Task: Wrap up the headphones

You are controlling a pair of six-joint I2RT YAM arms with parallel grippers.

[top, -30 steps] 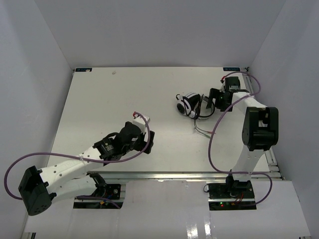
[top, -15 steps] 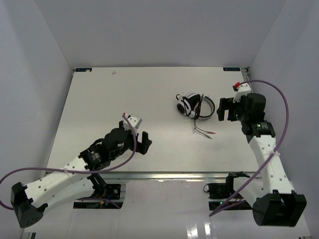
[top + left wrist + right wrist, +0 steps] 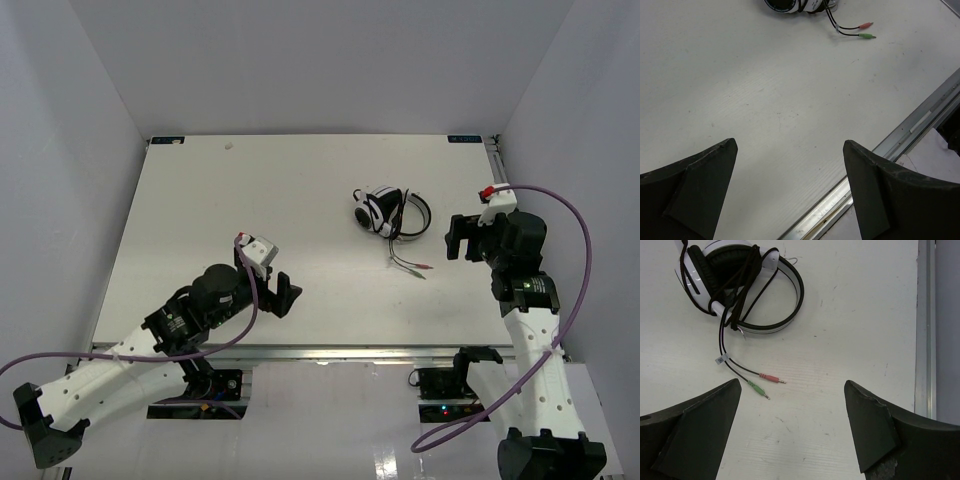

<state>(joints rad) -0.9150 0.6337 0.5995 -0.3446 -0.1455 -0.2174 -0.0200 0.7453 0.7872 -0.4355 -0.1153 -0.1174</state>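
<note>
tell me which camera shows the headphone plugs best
The right wrist view: the plugs lie close and sharp, one pink, one green, near the headphones. The left wrist view shows them small near its top edge; the top view shows only thin specks.

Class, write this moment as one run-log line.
headphones: cable wound, plugs loose | left gripper: open, empty | right gripper: open, empty

The left arm (image 3: pixel 120 360) reaches from its base diagonally forward and to the right. The left gripper (image 3: pixel 272 288) has its jaws spread wide and holds nothing. The right arm (image 3: pixel 530 330) stands nearly straight forward, its wrist turned leftward. The right gripper (image 3: pixel 460 240) is likewise wide apart and empty.
</note>
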